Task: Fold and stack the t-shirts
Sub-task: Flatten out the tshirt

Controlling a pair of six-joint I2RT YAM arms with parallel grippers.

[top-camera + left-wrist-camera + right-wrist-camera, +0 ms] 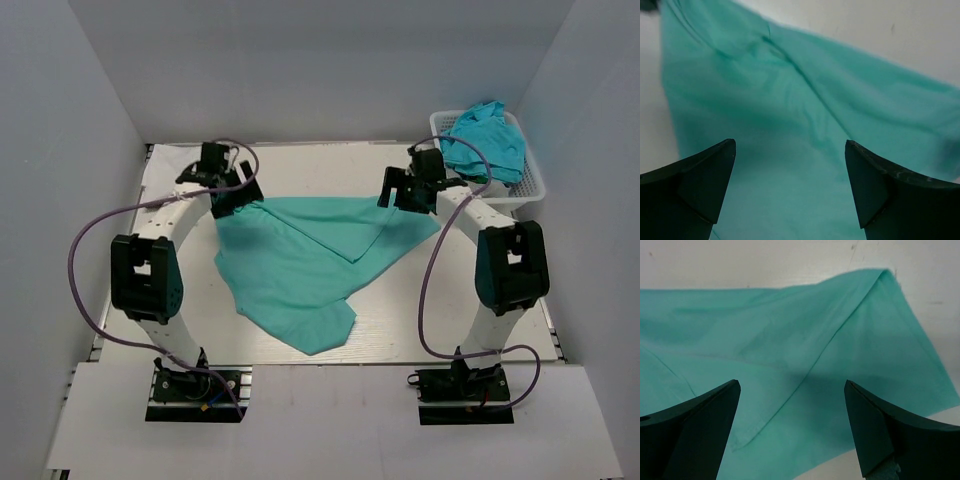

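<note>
A teal-green t-shirt (310, 260) lies loosely spread and partly folded over itself in the middle of the table. My left gripper (237, 197) is open and empty just above the shirt's far left corner; the left wrist view shows the cloth (805, 125) under the spread jaws. My right gripper (403, 195) is open and empty above the shirt's far right corner; the right wrist view shows that corner (840, 355) with a folded seam. A second, blue t-shirt (487, 140) lies crumpled in the basket.
A white mesh basket (530, 190) stands at the far right corner of the table, close behind my right arm. Grey walls enclose the table on the left, back and right. Cables loop beside both arms.
</note>
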